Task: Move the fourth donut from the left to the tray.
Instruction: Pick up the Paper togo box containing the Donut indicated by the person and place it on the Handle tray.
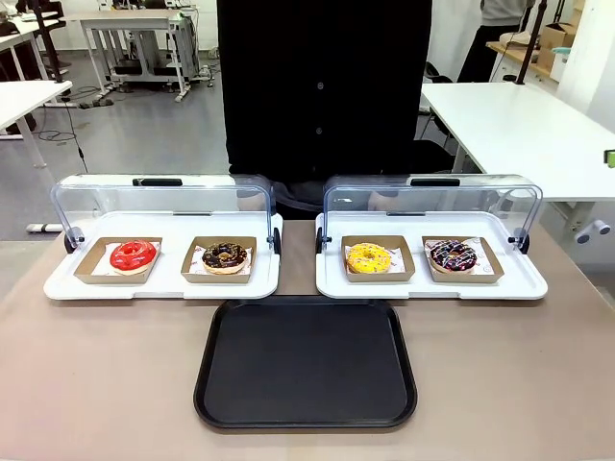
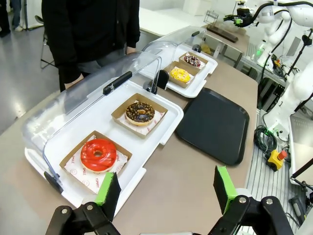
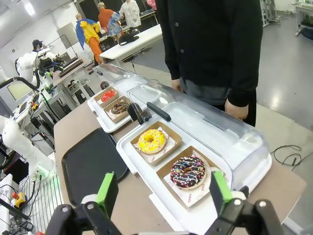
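Observation:
The fourth donut (image 1: 453, 254), dark chocolate with pink and white drizzle, lies in its brown cardboard tray at the right end of the right white display tray (image 1: 519, 285). It also shows as the fourth donut (image 3: 189, 172) just ahead of my right gripper (image 3: 161, 193), which is open and empty. Far off it appears as the fourth donut (image 2: 192, 60). The black tray (image 1: 306, 360) sits bare at the table's front middle, also seen as the black tray (image 2: 214, 123) and the black tray (image 3: 93, 161). My left gripper (image 2: 165, 189) is open above the table near the red donut (image 2: 98, 154).
The yellow donut (image 1: 370, 257) sits left of the fourth one. The red donut (image 1: 133, 254) and a crumb-sprinkled chocolate donut (image 1: 224, 254) lie in the left display tray (image 1: 163, 286). Both clear lids (image 1: 432, 202) stand open. A person in black (image 1: 322, 86) stands at the far side.

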You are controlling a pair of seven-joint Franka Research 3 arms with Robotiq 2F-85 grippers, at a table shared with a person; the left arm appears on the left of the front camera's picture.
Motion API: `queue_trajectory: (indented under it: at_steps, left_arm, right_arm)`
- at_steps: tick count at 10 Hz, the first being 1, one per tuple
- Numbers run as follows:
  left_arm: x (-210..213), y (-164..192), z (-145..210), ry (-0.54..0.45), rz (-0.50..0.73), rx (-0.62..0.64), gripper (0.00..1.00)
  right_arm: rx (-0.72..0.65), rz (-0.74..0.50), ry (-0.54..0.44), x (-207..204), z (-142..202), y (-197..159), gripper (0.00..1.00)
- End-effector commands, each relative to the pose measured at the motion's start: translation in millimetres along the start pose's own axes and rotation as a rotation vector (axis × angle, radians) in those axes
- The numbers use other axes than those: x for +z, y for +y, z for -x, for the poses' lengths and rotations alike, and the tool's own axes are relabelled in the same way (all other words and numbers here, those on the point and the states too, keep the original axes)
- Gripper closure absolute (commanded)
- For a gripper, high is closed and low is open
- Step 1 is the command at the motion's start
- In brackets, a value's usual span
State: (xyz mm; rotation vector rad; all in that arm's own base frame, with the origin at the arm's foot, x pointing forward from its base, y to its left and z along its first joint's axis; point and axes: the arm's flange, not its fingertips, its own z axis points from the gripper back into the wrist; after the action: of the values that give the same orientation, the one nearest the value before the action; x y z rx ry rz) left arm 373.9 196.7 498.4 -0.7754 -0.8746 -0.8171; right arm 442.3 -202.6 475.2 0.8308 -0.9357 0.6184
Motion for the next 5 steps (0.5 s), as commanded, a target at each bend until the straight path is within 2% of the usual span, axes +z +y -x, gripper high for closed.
queue_trajectory:
  at_steps: [1, 5]
  left_arm:
    - [0.6, 1.3, -1.6, -0.025, 0.006, -0.023, 0.0]
    - [0.6, 1.3, -1.6, -0.025, 0.006, -0.023, 0.0]
  right_arm:
    - [0.006, -0.006, -0.023, -1.7, -0.5, 1.1, 0.0]
    - [0.006, -0.006, -0.023, -1.7, -0.5, 1.1, 0.0]
